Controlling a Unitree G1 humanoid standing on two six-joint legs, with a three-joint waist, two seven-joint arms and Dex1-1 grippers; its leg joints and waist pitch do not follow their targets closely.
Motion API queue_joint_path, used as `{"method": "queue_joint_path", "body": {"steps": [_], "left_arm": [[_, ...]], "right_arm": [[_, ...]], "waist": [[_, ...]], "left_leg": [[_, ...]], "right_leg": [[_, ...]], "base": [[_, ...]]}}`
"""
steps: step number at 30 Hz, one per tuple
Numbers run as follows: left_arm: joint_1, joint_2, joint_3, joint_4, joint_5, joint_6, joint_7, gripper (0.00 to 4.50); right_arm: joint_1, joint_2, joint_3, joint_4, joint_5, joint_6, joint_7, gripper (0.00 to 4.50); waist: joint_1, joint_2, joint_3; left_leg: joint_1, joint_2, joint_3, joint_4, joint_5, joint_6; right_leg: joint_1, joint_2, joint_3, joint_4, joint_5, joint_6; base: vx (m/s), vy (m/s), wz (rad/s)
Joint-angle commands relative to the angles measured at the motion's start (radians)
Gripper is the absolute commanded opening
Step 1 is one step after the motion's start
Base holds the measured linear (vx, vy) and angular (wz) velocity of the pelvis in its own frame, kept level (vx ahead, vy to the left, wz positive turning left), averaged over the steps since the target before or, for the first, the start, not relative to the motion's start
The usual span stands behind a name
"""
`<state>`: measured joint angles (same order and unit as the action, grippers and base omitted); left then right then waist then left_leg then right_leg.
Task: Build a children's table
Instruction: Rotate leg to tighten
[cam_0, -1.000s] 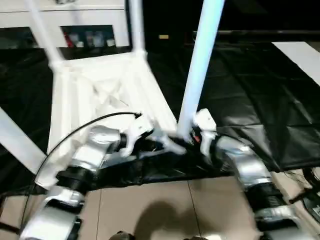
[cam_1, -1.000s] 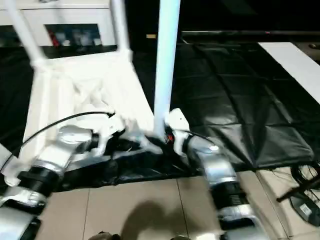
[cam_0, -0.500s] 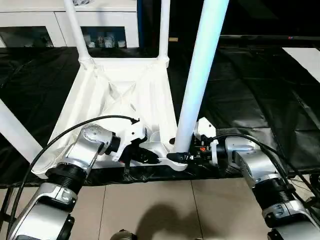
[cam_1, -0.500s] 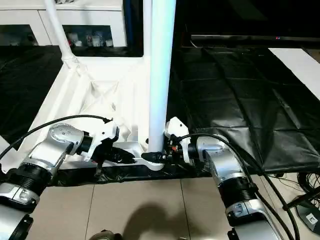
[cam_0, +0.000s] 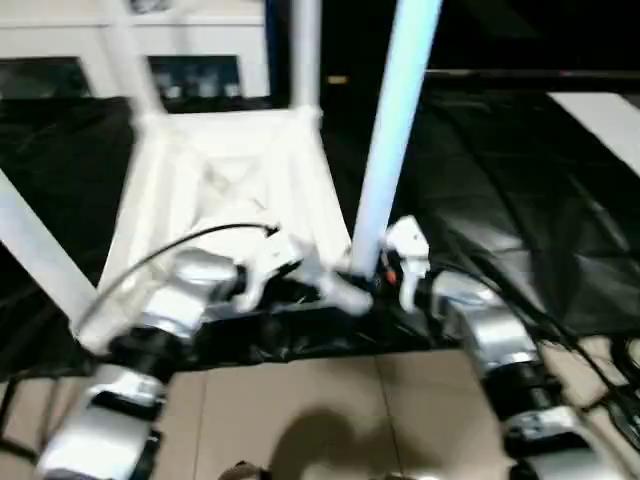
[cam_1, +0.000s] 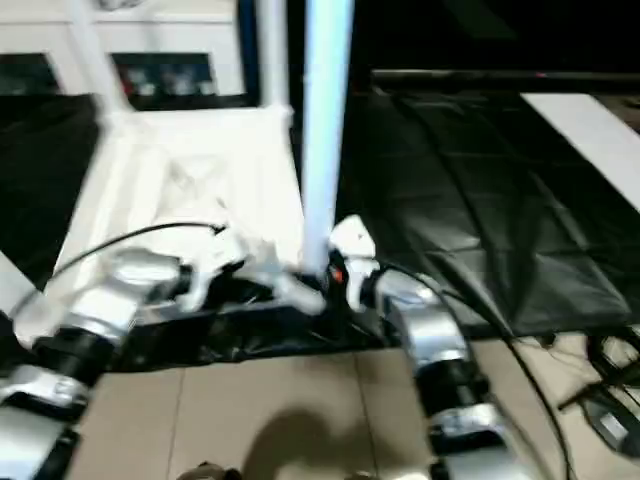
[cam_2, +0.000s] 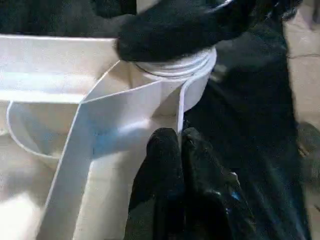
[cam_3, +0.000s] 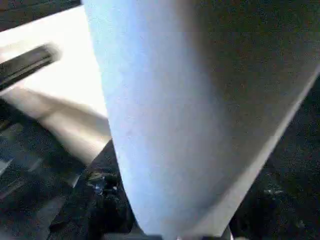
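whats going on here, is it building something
The robot is assembling a white children's table on a black-covered work table. The tabletop lies upside down with its legs pointing up. The left gripper pinches a thin rib beside the near corner socket, while the right gripper is at the base of the near leg standing in that socket.

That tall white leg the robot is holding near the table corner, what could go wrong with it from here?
The leg stands tall and is held only low down by the right gripper, so it might tip or bind in the corner socket. The left gripper pinches only a thin rib of the upturned tabletop, which could slip or shift.
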<state>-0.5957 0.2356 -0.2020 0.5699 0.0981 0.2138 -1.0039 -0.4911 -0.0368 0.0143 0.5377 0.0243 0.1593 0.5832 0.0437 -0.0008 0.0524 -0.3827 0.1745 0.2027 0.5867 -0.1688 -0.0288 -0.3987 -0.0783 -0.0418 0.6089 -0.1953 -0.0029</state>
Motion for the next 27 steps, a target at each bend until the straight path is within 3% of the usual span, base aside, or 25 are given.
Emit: {"method": "queue_joint_path", "body": {"steps": [1, 4, 5, 6, 9, 10, 13, 21, 24, 26, 27], "left_arm": [[-0.021, -0.077, -0.004, -0.062, -0.011, 0.011, 0.088, 0.0], [-0.022, -0.124, -0.003, -0.07, -0.011, 0.027, 0.163, 0.0], [-0.024, -0.142, -0.004, -0.073, -0.008, 0.03, 0.197, 0.0], [-0.025, -0.141, -0.006, -0.07, -0.009, 0.022, 0.192, 0.0], [-0.024, -0.12, -0.008, -0.063, -0.024, -0.01, 0.142, 0.0], [-0.021, -0.114, -0.007, -0.066, -0.03, -0.013, 0.126, 0.0], [-0.006, -0.079, -0.019, -0.077, -0.043, -0.026, 0.054, 0.0], [-0.014, -0.005, -0.042, -0.053, -0.07, -0.06, -0.113, 0.0], [-0.027, 0.019, -0.048, -0.032, -0.086, -0.068, -0.204, 0.0], [-0.04, 0.039, -0.061, -0.004, -0.084, -0.076, -0.267, 0.0], [-0.043, 0.042, -0.064, 0.004, -0.083, -0.079, -0.278, 0.0]], "right_arm": [[0.001, 0.095, 0.05, 0.069, 0.006, 0.054, -0.071, 2.01], [-0.03, 0.173, 0.033, 0.109, -0.005, 0.032, -0.207, 2.01], [-0.039, 0.2, 0.067, 0.112, -0.036, -0.014, -0.226, 2.35], [-0.039, 0.202, 0.072, 0.11, -0.037, -0.016, -0.218, 2.55], [-0.027, 0.188, 0.073, 0.085, -0.02, -0.001, -0.162, 2.75], [-0.022, 0.18, 0.073, 0.076, -0.016, 0.002, -0.144, 3.05], [0.0, 0.111, 0.093, 0.048, -0.02, -0.014, -0.054, 3.19], [0.031, -0.054, 0.136, 0.012, -0.002, -0.044, 0.234, 3.19], [0.038, -0.117, 0.173, -0.002, 0.01, -0.039, 0.388, 3.19], [0.045, -0.162, 0.211, -0.019, 0.026, -0.026, 0.521, 3.19], [0.044, -0.168, 0.218, -0.02, 0.029, -0.023, 0.543, 3.19]], "waist": [[-0.003, 0.001, -0.054], [-0.011, -0.001, -0.055], [-0.013, 0.0, -0.057], [-0.011, -0.005, -0.058], [-0.009, 0.0, -0.057], [-0.009, -0.001, -0.057], [-0.008, -0.004, -0.06], [0.003, -0.001, -0.065], [0.011, -0.001, -0.062], [0.022, 0.0, -0.06], [0.027, 0.003, -0.057]], "left_leg": [[0.023, 0.06, -0.04, -0.089, -0.349, -0.046], [0.023, 0.055, -0.038, -0.084, -0.351, -0.037], [0.021, 0.055, -0.038, -0.083, -0.345, -0.034], [0.022, 0.055, -0.037, -0.083, -0.337, -0.028], [0.021, 0.056, -0.036, -0.084, -0.315, -0.01], [0.021, 0.056, -0.035, -0.083, -0.314, -0.008], [0.017, 0.056, -0.034, -0.08, -0.29, 0.008], [0.021, 0.058, -0.027, -0.067, -0.19, 0.065], [0.021, 0.06, -0.026, -0.069, -0.204, 0.067], [0.026, 0.063, -0.024, -0.07, -0.237, 0.055], [0.031, 0.067, -0.023, -0.073, -0.276, 0.04]], "right_leg": [[0.023, -0.076, 0.043, -0.089, -0.344, -0.188], [0.023, -0.075, 0.044, -0.093, -0.34, -0.187], [0.023, -0.076, 0.044, -0.093, -0.338, -0.184], [0.023, -0.073, 0.044, -0.094, -0.324, -0.18], [0.026, -0.07, 0.044, -0.089, -0.271, -0.186], [0.027, -0.07, 0.044, -0.088, -0.265, -0.186], [0.033, -0.071, 0.044, -0.084, -0.233, -0.188], [0.039, -0.07, 0.042, -0.067, -0.064, -0.257], [0.04, -0.069, 0.04, -0.068, -0.088, -0.262], [0.038, -0.066, 0.038, -0.072, -0.137, -0.257], [0.032, -0.066, 0.04, -0.074, -0.178, -0.257]], "base": [[0.0, 0.0, 0.0], [0.0, 0.0, 0.0], [0.0, 0.0, 0.0], [0.0, 0.0, 0.0], [0.0, 0.0, 0.0], [0.0, 0.0, 0.0], [0.0, 0.0, 0.0], [0.0, 0.0, 0.0], [0.0, 0.0, 0.0], [0.0, 0.0, 0.0], [0.0, 0.0, 0.0]]}}
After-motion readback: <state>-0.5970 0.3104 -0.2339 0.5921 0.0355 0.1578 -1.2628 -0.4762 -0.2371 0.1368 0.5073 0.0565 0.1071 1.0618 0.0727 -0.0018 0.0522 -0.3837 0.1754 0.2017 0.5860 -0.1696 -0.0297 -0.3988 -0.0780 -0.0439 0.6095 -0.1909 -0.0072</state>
